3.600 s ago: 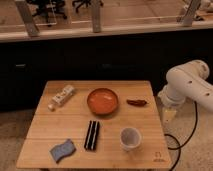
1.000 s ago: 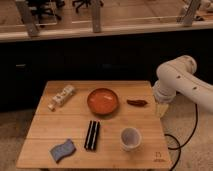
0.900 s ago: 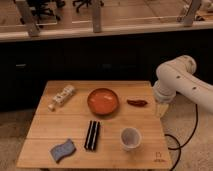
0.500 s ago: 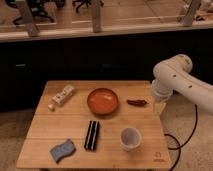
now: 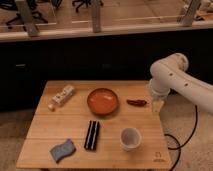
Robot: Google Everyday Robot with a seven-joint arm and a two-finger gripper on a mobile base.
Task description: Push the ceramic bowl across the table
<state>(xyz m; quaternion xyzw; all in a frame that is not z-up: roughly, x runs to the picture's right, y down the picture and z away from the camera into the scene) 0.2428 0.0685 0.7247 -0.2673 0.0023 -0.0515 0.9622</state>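
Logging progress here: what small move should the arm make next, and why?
Probably bring the gripper across toward the ceramic bowl's nearest rim. It hangs at the table's edge, apart from the bowl, with a red pepper lying between them, so it should steer around that.

Dark wall [image 5: 100, 60] behind, glass partition [image 5: 135, 12] with metal posts [image 5: 95, 15] above — office chairs [image 5: 86, 4] beyond; pale floor [image 5: 14, 127].
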